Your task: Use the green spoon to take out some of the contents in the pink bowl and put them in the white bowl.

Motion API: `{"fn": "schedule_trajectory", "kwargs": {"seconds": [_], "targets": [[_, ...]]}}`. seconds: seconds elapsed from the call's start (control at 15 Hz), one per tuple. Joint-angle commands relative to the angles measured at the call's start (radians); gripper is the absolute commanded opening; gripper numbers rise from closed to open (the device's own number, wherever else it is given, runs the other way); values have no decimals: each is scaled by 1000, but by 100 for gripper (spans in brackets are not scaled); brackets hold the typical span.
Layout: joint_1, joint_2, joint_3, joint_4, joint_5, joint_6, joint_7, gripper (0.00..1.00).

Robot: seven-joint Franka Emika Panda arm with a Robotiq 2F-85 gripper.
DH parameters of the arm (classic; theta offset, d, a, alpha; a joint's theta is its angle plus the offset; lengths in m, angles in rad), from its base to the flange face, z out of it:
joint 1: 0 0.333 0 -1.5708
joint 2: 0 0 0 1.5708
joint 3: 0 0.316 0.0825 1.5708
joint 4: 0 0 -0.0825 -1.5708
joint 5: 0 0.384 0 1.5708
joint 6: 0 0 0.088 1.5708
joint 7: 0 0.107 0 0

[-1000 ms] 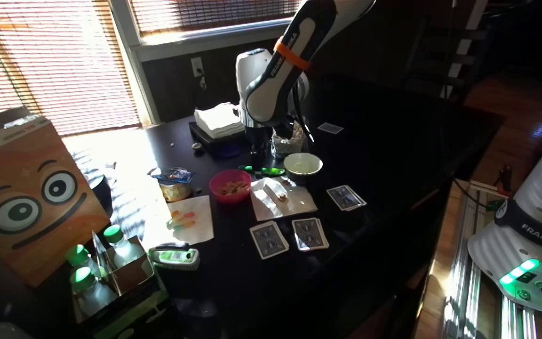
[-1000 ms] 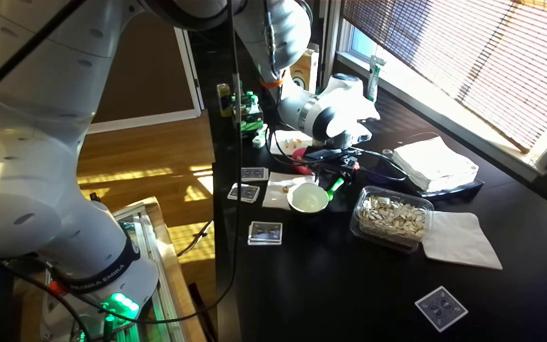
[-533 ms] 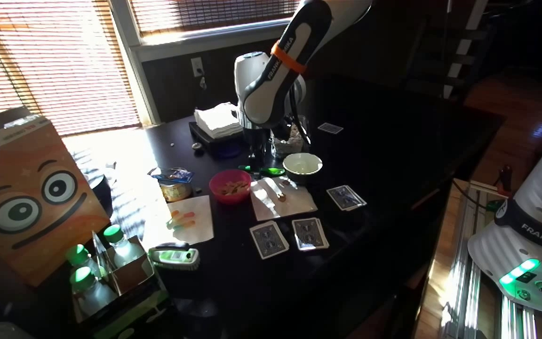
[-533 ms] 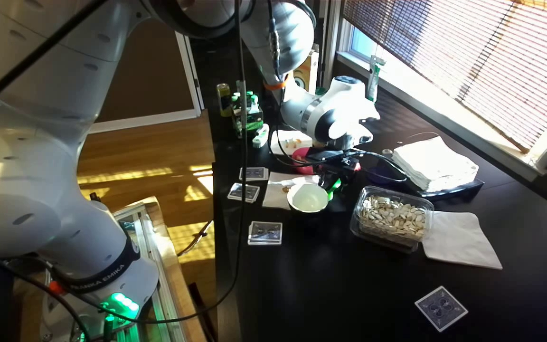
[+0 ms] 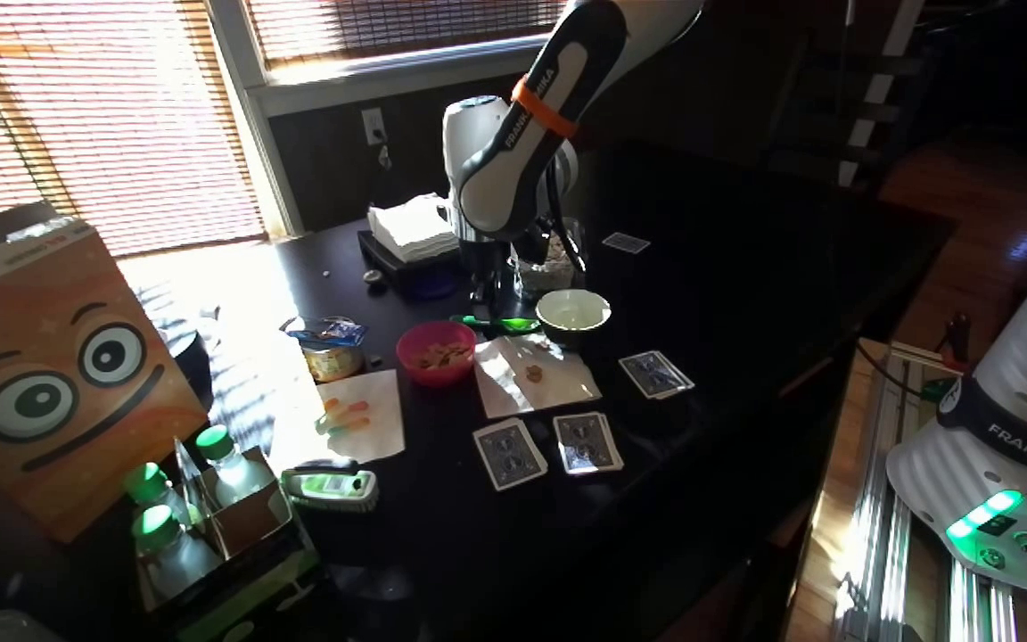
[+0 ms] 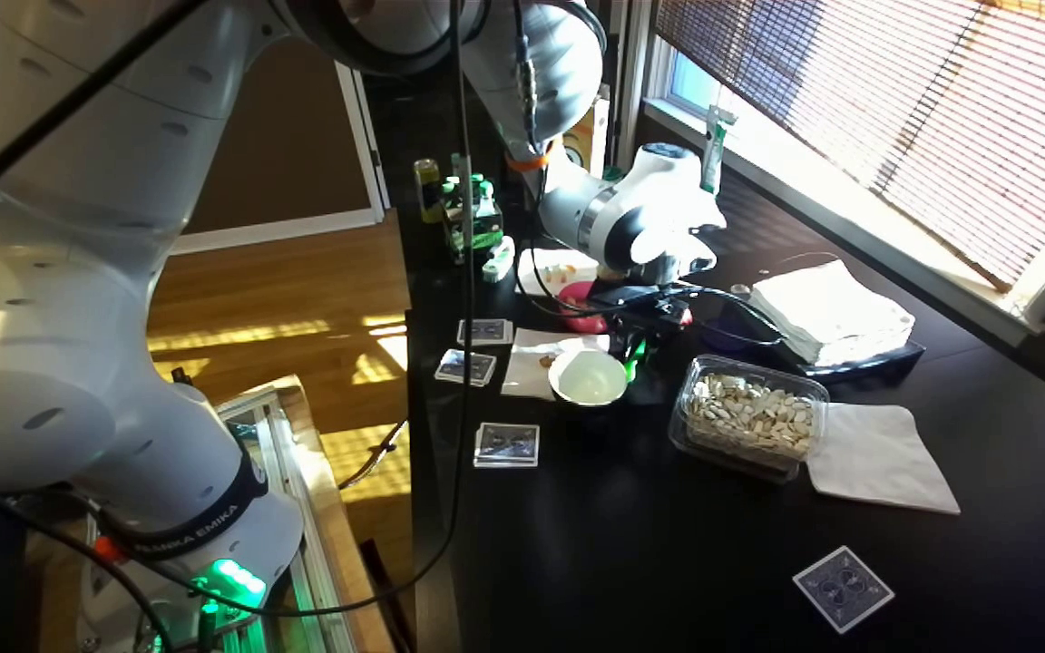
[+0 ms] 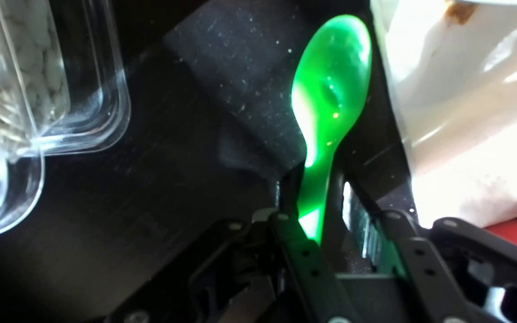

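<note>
Black two-fingered hand [image 7: 320,194] — newly narrowed, astride a bright green plastic spoon [image 7: 323,128]; whether it pinches cannot be told — pickup seems near, scooping pending.

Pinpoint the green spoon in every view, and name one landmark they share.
In an exterior view: green spoon, near the middle, just left of the white bowl.
In an exterior view: green spoon, partly hidden, just right of the white bowl.
Wrist view: green spoon, right of centre, scoop toward the top.
Shared landmark: the clear container, in all three.
</note>
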Motion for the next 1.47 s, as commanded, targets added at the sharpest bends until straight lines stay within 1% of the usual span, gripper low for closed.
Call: {"fn": "schedule_trajectory", "kwargs": {"seconds": [0.0,0.07,0.2,0.27,0.47,0.6,0.8,0.93,1.07,1.2,1.4], "targets": [[-12,14,12,24,19,-12,-7,22],[-16,13,13,22,21,-12,-8,10],[-19,9,11,17,21,-10,-8,0],[-24,5,12,14,23,-7,-10,4],[-41,-14,14,-1,26,-4,-20,4],[-63,-44,26,-24,38,5,-36,4],[-111,-101,66,-50,86,28,-68,4],[-161,-129,129,-53,166,31,-120,4],[-232,-149,236,-55,298,21,-228,4],[-278,-155,327,-59,428,18,-333,4],[-333,-143,443,-77,621,58,-549,4]]}}
